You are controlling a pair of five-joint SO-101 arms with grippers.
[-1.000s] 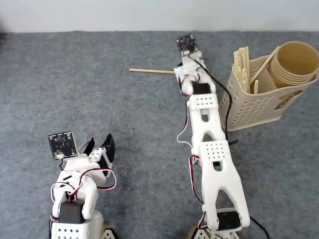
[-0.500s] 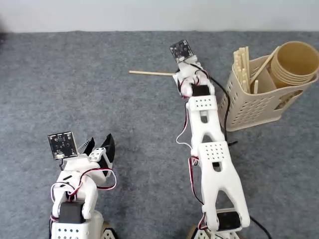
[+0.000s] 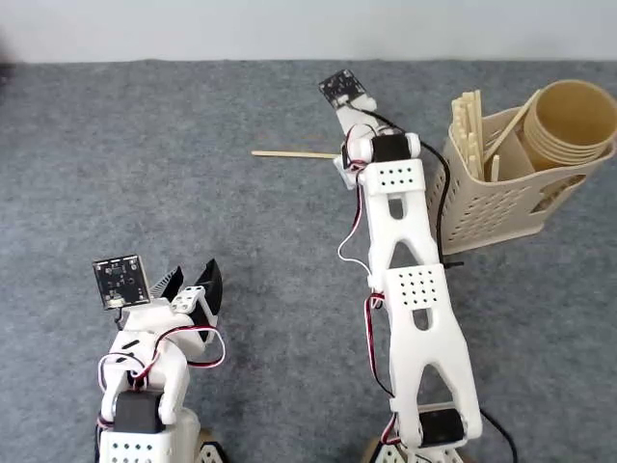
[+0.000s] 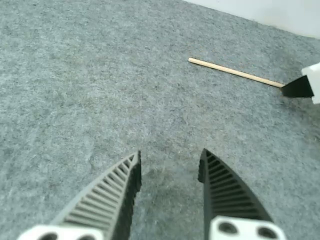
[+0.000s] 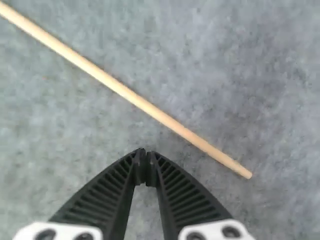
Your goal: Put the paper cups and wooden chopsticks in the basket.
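High cam looks down over table (image 3: 116,145); wrist cams face fwd past jaws, all 3 sharing chopstick (image 3: 294,153).

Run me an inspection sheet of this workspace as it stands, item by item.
Surface: grey carpet, flat.
Job's things: loose chopstick lying on the carpet; basket upright, holding stacked paper cups and bundled chopsticks.
Clutter: nothing seen.
Grippers: left gripper open, empty; right gripper shut, empty, tips just short of the loose chopstick.
Cables: black cable runs beside the basket.
Surroundings: pale wall.
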